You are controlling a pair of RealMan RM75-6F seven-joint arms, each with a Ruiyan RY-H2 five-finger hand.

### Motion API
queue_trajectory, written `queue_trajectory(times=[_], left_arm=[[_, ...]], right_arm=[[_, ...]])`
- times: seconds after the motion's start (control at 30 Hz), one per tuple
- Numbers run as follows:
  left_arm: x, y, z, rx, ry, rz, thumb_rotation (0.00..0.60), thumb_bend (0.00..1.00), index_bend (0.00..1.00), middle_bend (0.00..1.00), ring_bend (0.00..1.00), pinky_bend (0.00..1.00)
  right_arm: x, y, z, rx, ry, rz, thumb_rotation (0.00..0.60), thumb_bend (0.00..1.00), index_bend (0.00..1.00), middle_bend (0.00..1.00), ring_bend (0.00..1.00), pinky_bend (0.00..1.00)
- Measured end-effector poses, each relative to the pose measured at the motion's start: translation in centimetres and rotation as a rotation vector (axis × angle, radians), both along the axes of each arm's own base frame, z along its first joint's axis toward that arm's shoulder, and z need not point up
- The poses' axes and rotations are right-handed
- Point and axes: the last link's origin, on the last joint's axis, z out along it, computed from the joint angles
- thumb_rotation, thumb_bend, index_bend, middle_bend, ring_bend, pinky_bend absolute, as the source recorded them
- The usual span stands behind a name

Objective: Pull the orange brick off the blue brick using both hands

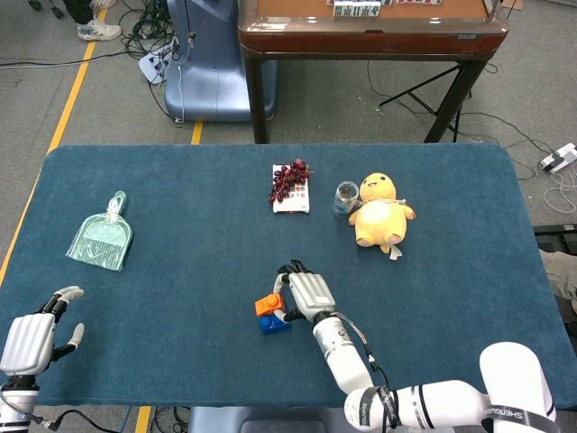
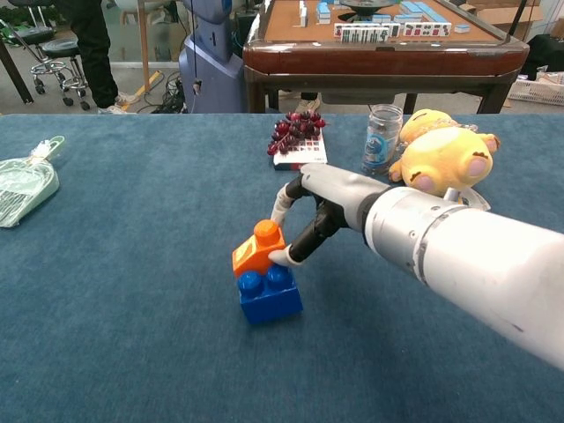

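The orange brick (image 2: 257,249) sits tilted on top of the blue brick (image 2: 269,295), near the table's middle front; both show small in the head view as orange brick (image 1: 268,304) and blue brick (image 1: 273,324). My right hand (image 2: 328,204) pinches the orange brick from its right side, thumb low against it and a finger behind its far side; the head view shows this right hand (image 1: 309,294) just right of the bricks. My left hand (image 1: 29,339) hovers far off at the table's front left corner, fingers apart and holding nothing.
A green dustpan (image 1: 101,240) lies at the left. At the back stand a box with dark red grapes (image 2: 298,141), a glass jar (image 2: 382,138) and a yellow plush duck (image 2: 442,159). Beyond the table are a wooden table (image 2: 379,53) and a blue machine base (image 1: 206,68).
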Motion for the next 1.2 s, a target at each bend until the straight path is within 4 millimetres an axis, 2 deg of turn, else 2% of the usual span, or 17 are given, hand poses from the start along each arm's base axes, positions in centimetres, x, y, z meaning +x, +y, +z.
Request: queue_trajectory(times=[0.13, 0.2, 0.27, 0.3, 0.47, 0.57, 0.73, 0.93, 1.07, 1.2], left_arm=[[0.5, 0.5, 0.0, 0.000, -0.010, -0.013, 0.600, 0.41, 0.27, 0.24, 0.46, 0.70], [0.9, 0.8, 0.0, 0.000, -0.018, -0.022, 0.600, 0.41, 0.26, 0.30, 0.52, 0.74], [1.4, 1.1, 0.1, -0.001, -0.029, -0.031, 0.600, 0.40, 0.25, 0.40, 0.60, 0.80], [1.7, 1.3, 0.1, -0.001, -0.036, -0.035, 0.600, 0.37, 0.25, 0.48, 0.65, 0.84], [3.8, 2.6, 0.2, -0.017, -0.107, -0.058, 0.600, 0.21, 0.23, 0.72, 0.78, 0.97], [5.5, 3.6, 0.0, -0.045, -0.165, -0.071, 0.600, 0.16, 0.22, 0.82, 0.83, 1.00], [8.7, 5.8, -0.5, -0.114, -0.264, -0.095, 0.600, 0.10, 0.22, 0.99, 0.97, 1.00], [13.1, 7.9, -1.4, -0.219, -0.366, -0.155, 0.600, 0.08, 0.24, 1.00, 1.00, 1.00], [15.6, 8.8, -2.3, -0.257, -0.430, -0.193, 0.600, 0.07, 0.31, 1.00, 1.00, 1.00], [17.8, 9.3, -3.4, -0.292, -0.495, -0.216, 0.600, 0.07, 0.32, 1.00, 1.00, 1.00]], right_arm=[[-0.3, -0.4, 1.3, -0.039, -0.008, 0.002, 0.600, 0.29, 0.62, 0.21, 0.04, 0.19], [-0.4, -0.6, 2.2, -0.061, -0.016, -0.002, 0.600, 0.29, 0.63, 0.21, 0.04, 0.19], [-0.6, -0.9, 3.1, -0.086, -0.027, -0.008, 0.600, 0.29, 0.63, 0.21, 0.04, 0.19], [-0.7, -1.0, 3.6, -0.098, -0.033, -0.012, 0.600, 0.29, 0.63, 0.21, 0.04, 0.19], [-0.9, -2.1, 6.5, -0.179, -0.080, -0.033, 0.600, 0.29, 0.64, 0.22, 0.04, 0.19], [-1.0, -2.6, 8.2, -0.223, -0.112, -0.041, 0.600, 0.29, 0.64, 0.22, 0.04, 0.19], [-0.9, -3.5, 10.7, -0.295, -0.155, -0.049, 0.600, 0.29, 0.64, 0.23, 0.04, 0.19], [-0.9, -4.3, 12.7, -0.352, -0.187, -0.052, 0.600, 0.29, 0.65, 0.23, 0.04, 0.19], [-0.5, -4.6, 13.2, -0.373, -0.201, -0.041, 0.600, 0.29, 0.65, 0.23, 0.04, 0.19], [0.1, -4.8, 13.3, -0.380, -0.221, -0.032, 0.600, 0.29, 0.65, 0.23, 0.04, 0.19]])
